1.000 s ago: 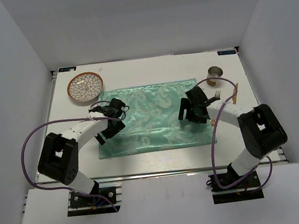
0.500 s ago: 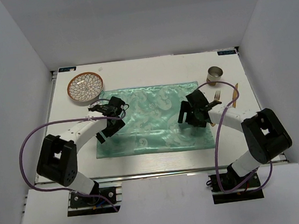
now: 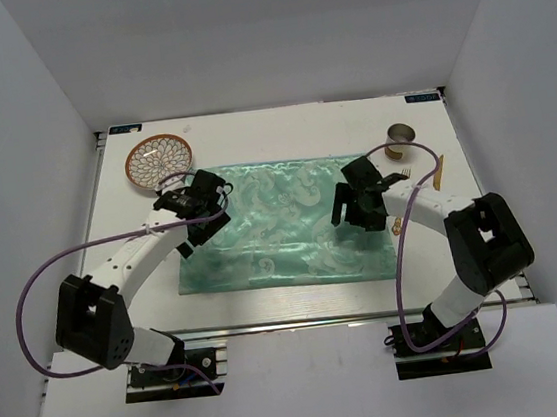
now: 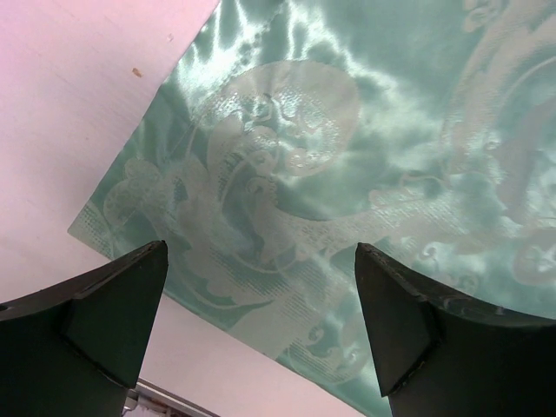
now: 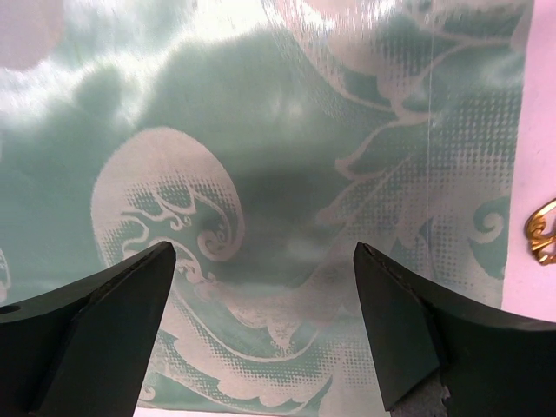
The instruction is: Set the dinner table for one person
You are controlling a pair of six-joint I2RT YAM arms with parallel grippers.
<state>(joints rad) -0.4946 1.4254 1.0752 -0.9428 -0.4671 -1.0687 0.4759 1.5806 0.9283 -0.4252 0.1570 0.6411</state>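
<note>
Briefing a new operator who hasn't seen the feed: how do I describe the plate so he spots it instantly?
On the large white rectangular tabletop, find the shiny mint-green patterned cloth in the middle. Beyond its far left corner lies the round brown-rimmed plate with a white petal pattern. It is the only flat disc; the small metal cup stands far right.

Glossy satin cloth [image 3: 285, 223], matt white dinner table [image 3: 280, 133], shiny metal cup [image 3: 400, 135].
</note>
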